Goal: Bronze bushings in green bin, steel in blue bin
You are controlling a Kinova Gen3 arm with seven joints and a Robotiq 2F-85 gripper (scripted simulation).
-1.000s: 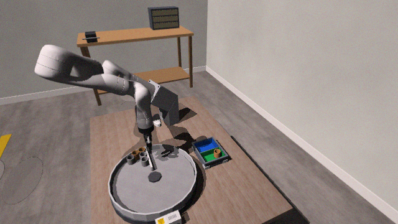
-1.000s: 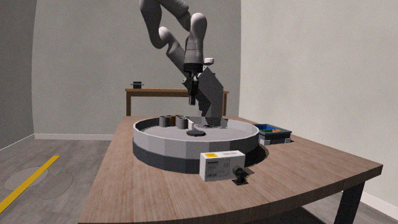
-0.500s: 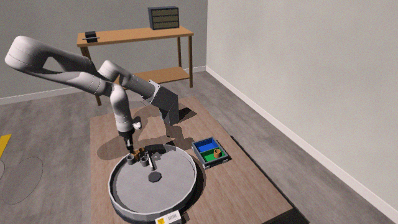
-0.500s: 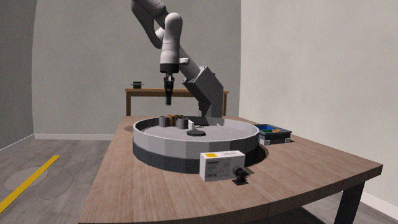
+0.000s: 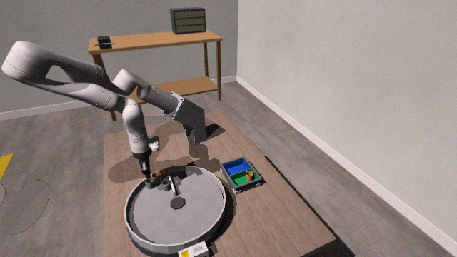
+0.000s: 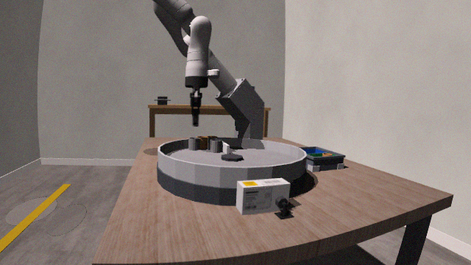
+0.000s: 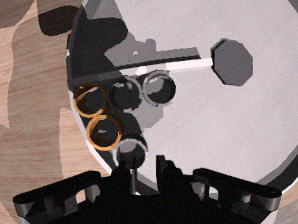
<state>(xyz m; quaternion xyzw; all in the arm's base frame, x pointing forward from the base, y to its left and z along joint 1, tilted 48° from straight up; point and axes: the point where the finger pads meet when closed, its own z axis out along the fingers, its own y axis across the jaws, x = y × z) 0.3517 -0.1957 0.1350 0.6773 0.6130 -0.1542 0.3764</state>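
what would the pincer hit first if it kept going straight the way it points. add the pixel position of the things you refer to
Probably the grey bushing nearest the turntable's (image 5: 200, 228) (image 6: 221, 174) (image 7: 285, 100) rim (image 5: 149, 183) (image 6: 193, 144) (image 7: 120, 159), or the rim itself; the pincer (image 5: 148, 177) (image 6: 195, 125) (image 7: 146, 166) points down there, but depth is unclear.

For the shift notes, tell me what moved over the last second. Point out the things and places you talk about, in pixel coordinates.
The tool (image 5: 147, 176) (image 6: 195, 124) (image 7: 146, 166) swung left in the top and exterior views, away from the divider arm (image 5: 173, 185) (image 7: 187, 65). Nothing visibly taken or let go. The bronze bushing (image 5: 249, 175) stayed in the green bin (image 5: 240, 179).
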